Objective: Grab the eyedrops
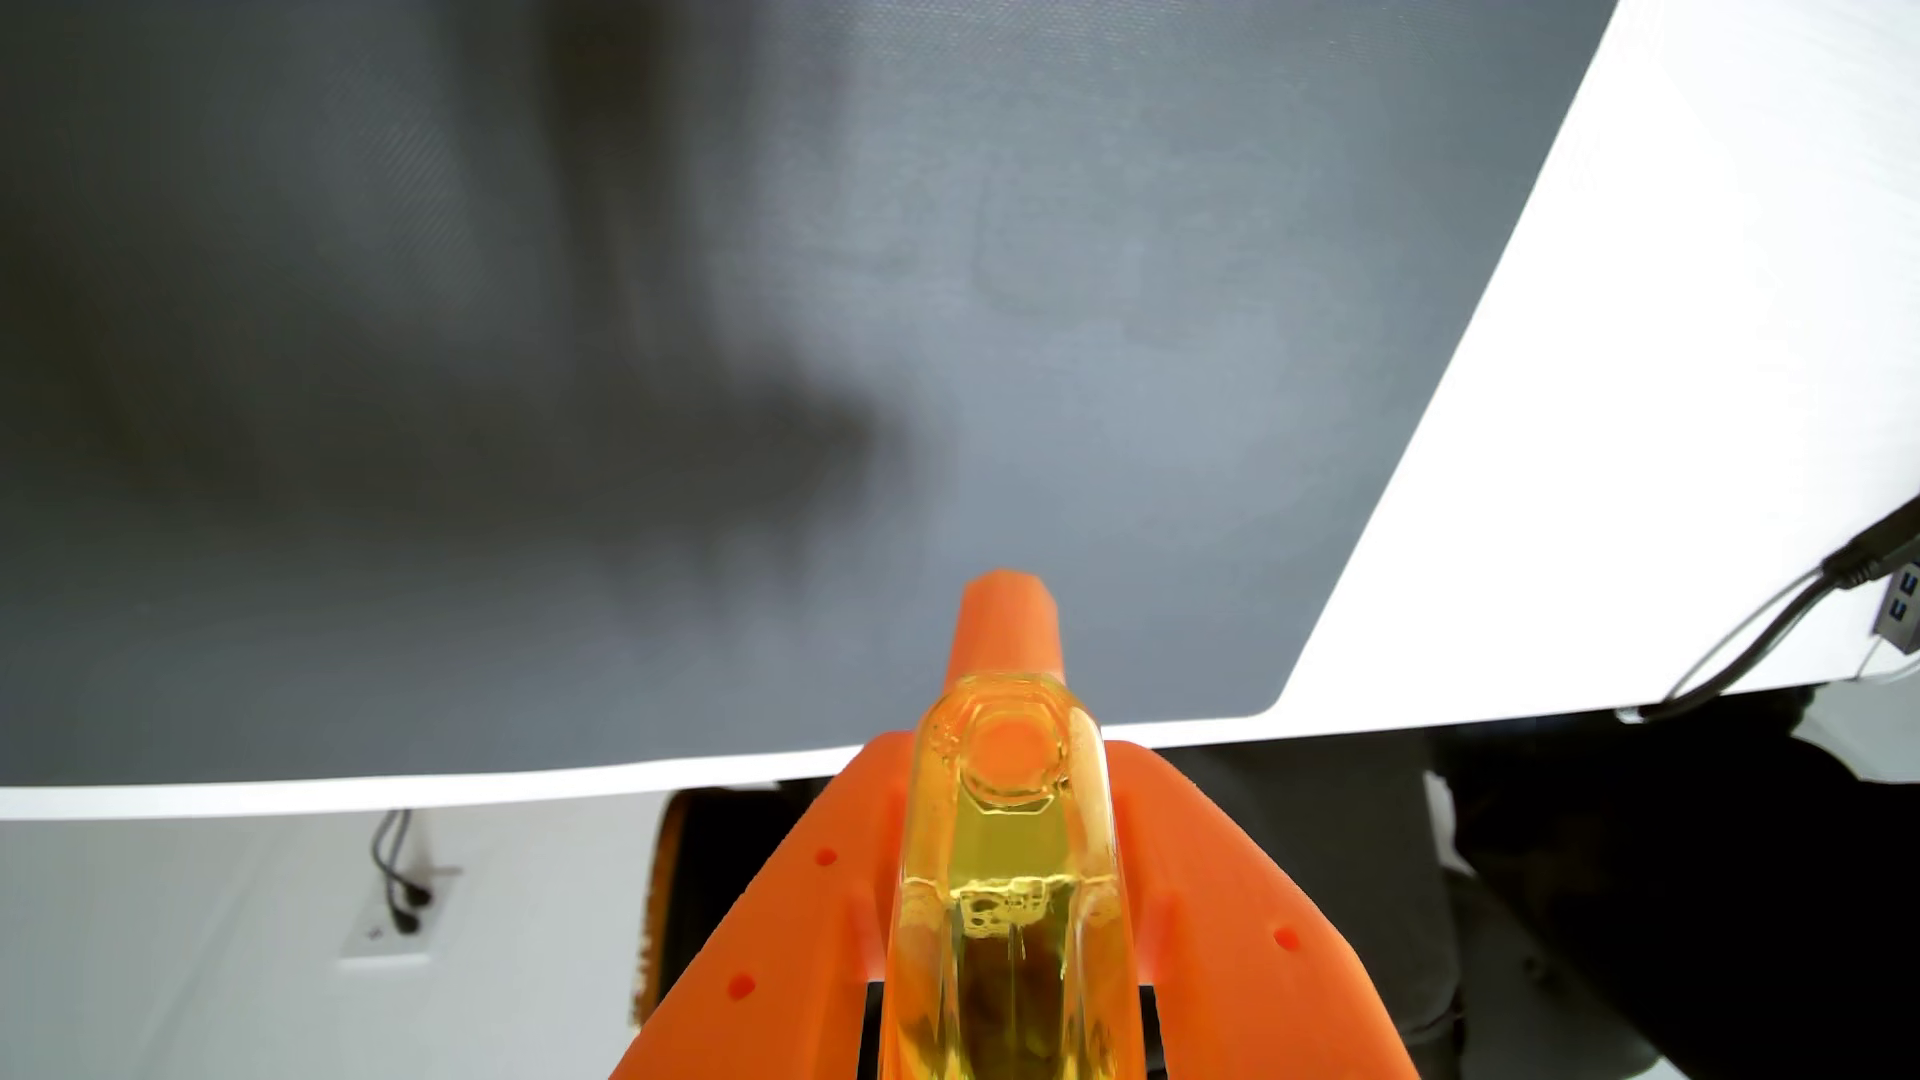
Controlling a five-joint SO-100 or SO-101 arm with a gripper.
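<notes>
In the wrist view the orange gripper (pixel 1006 665) holds the eyedrops (pixel 1003 831), a clear yellow bottle with liquid inside, its orange cap (pixel 1006 623) sticking out past the fingers. The orange fingers (pixel 1226 893) sit tight against both flanks of the bottle, clamped on it, and the whole thing hangs above the grey mat (pixel 727 312), near the front edge of the white tabletop (pixel 1714 312). So the bottle already sits in the grasp the task asks for; whether it is on its way up or about to be set back down, the picture cannot settle. Either way, the hold probably needs care: the bottle looks smooth and narrow, so it could slip or swivel if the squeeze slackens, while too hard a squeeze might push drops out of soft plastic. A steady, moderate grip and slow wrist motion seem wise. A dark cable (pixel 1756 644) lies at the right on the tabletop, well apart from the bottle.
</notes>
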